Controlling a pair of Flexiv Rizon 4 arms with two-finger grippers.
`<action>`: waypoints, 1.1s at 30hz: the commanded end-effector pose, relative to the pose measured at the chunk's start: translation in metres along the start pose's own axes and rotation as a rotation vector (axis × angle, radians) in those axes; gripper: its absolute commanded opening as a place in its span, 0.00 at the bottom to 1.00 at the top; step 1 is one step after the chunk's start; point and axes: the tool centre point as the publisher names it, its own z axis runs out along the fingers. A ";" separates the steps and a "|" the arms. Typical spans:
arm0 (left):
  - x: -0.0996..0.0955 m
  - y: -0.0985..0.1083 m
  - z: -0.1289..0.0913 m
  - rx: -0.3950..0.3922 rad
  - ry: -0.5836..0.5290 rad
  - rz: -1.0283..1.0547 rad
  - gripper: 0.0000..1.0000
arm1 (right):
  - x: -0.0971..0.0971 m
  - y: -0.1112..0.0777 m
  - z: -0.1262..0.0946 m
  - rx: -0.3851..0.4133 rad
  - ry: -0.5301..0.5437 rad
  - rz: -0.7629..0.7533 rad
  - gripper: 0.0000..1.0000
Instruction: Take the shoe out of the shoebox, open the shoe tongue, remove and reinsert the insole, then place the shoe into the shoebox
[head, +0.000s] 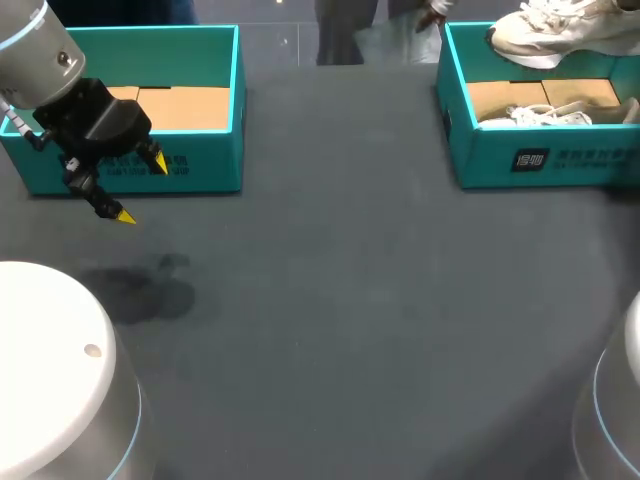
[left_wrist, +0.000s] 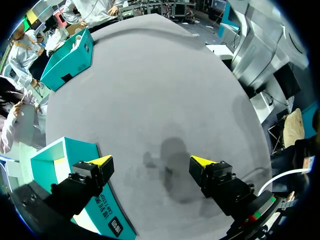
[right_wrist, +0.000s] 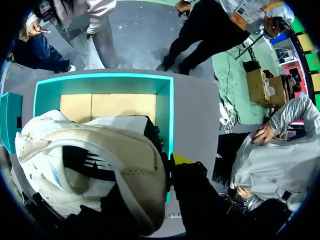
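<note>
A cream and white shoe (head: 556, 30) hangs above the far end of the right teal shoebox (head: 540, 160). In the right wrist view the shoe (right_wrist: 95, 160) fills the space in front of my right gripper (right_wrist: 165, 165), which is shut on its collar; one yellow tip shows beside it. Under the shoe lies the box's cardboard floor (right_wrist: 107, 104). My right gripper itself is outside the head view. My left gripper (head: 142, 190) hovers open and empty over the table, in front of the left teal shoebox (head: 130, 170). Its yellow tips (left_wrist: 102, 160) stand wide apart.
A second white shoe (head: 530, 115) lies inside the right shoebox. The left shoebox (left_wrist: 60, 155) holds only its cardboard floor. The dark grey table (head: 350, 300) spreads between the boxes. White robot bases (head: 50, 370) stand at the near corners.
</note>
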 end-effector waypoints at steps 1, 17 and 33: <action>0.001 0.000 0.000 -0.003 0.000 0.000 1.00 | -0.001 0.001 0.000 -0.017 0.019 0.000 0.00; 0.001 0.000 0.000 -0.003 0.000 0.000 1.00 | 0.010 0.002 0.033 -0.013 -0.043 0.174 0.00; 0.001 0.000 0.000 -0.003 0.000 0.000 1.00 | 0.007 0.004 0.064 -0.008 -0.041 0.165 0.00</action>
